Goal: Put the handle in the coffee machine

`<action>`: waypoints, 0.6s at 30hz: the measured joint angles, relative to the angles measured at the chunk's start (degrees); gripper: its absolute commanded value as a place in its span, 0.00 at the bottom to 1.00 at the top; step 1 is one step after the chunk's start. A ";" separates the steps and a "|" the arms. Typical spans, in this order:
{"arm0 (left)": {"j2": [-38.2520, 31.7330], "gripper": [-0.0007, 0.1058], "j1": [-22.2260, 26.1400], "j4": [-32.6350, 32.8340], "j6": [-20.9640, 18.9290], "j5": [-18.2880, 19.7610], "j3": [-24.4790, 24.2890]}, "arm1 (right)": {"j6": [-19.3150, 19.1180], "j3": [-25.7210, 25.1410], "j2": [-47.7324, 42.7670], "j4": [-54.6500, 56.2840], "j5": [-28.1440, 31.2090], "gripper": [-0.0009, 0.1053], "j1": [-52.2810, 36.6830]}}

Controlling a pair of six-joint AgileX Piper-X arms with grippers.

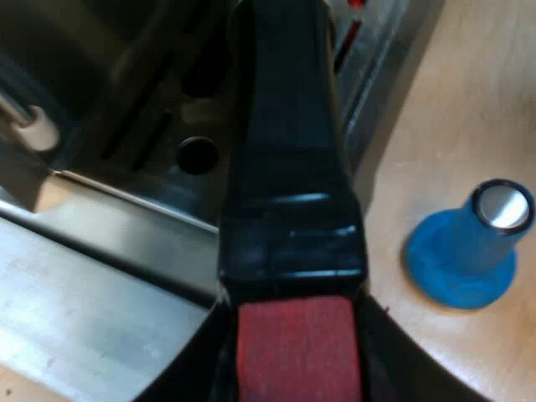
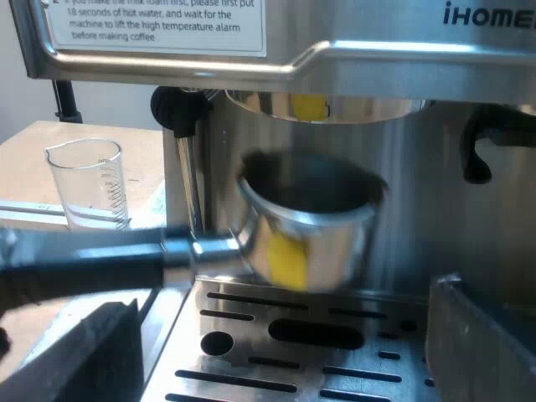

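Observation:
The metal holder's dark handle (image 1: 289,167) runs away from my left gripper (image 1: 297,373), whose fingers close on its red end (image 1: 297,347) over the machine's drip tray (image 1: 142,126). The right wrist view has the holder's metal basket (image 2: 310,226) hanging just below the round brew head (image 2: 327,105) of the espresso machine (image 2: 377,50), a little off to one side, apart from it. Its handle (image 2: 84,260) sticks out level past the steam wand (image 2: 186,167). My right gripper (image 2: 276,352) is open low over the slotted drip tray (image 2: 293,335), holding nothing.
A blue tamper (image 1: 469,247) with a metal top stands on the wooden table (image 1: 469,100) beside the machine's base. A measuring glass (image 2: 85,184) stands on the table beyond the steam wand.

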 measured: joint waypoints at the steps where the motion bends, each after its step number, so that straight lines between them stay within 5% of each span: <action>1: 0.00 0.02 -1.19 0.11 0.00 -0.29 0.00 | 0.00 0.00 0.00 0.00 0.00 0.68 0.00; 10: 0.00 0.02 -2.57 -3.37 -6.26 -0.17 -0.33 | 0.00 0.00 0.00 0.00 0.00 0.68 0.00; 18: 0.00 0.02 -2.57 -3.53 -6.56 0.11 -0.84 | 0.00 0.00 0.00 0.00 0.00 0.68 0.00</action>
